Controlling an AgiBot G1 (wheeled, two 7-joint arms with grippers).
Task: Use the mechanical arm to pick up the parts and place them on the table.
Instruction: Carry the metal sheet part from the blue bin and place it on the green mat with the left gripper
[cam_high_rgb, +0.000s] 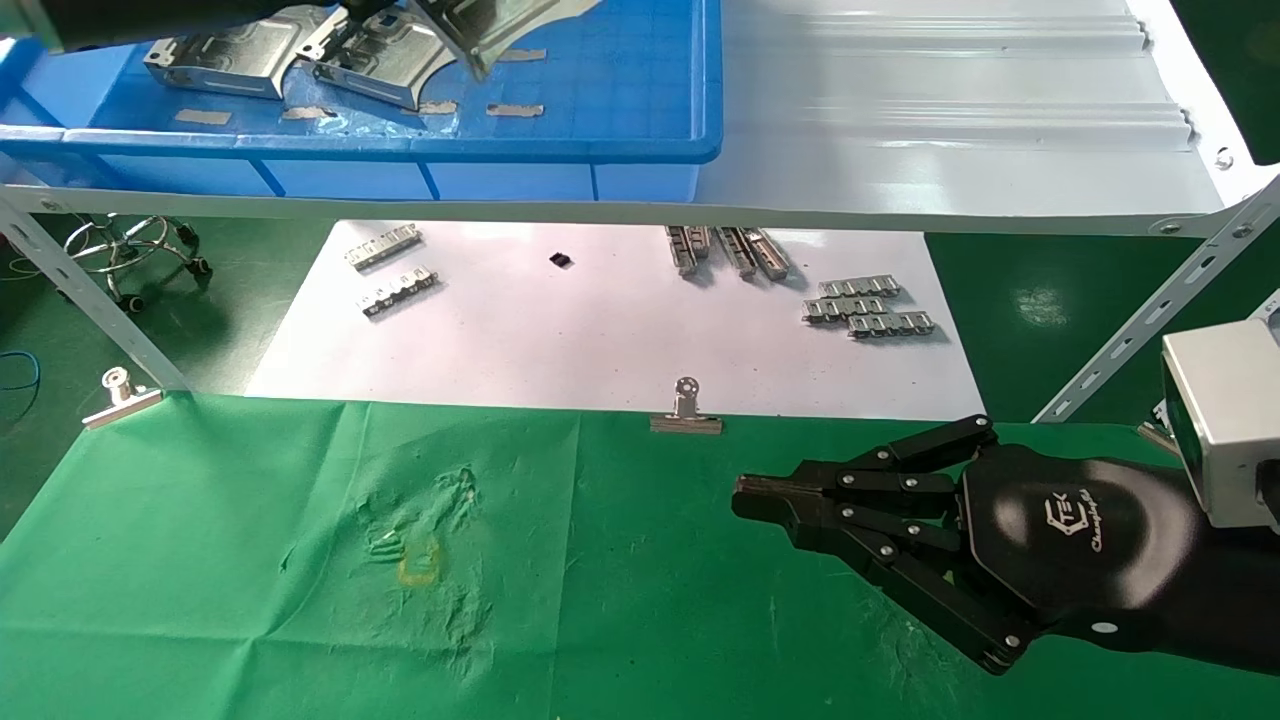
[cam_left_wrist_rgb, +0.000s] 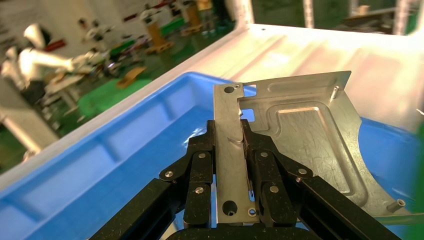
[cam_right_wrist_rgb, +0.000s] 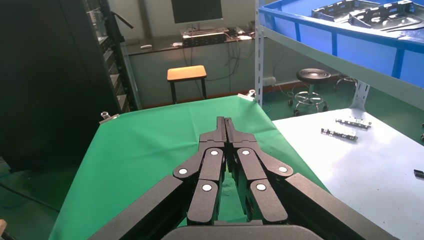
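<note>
left hand (cam_left_wrist_rgb: 231, 150) clamps shiny embossed bracket (cam_left_wrist_rgb: 305, 135) (flange) | right hand (cam_high_rgb: 775, 498) together over green cloth (cam_high_rgb: 250, 560)

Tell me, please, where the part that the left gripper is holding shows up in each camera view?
Head view: the held part sits at the top edge, above the blue bin.
Left wrist view: it fills the centre, its flange clamped in the left gripper, over the bin.
Right wrist view: I cannot pick it out; the right gripper hangs shut over the green table.
Shared landmark: the blue bin.

Factory workshop, metal shelf (cam_high_rgb: 960, 130), blue parts bin (cam_high_rgb: 620, 110), green-clothed table (cam_high_rgb: 620, 600)
</note>
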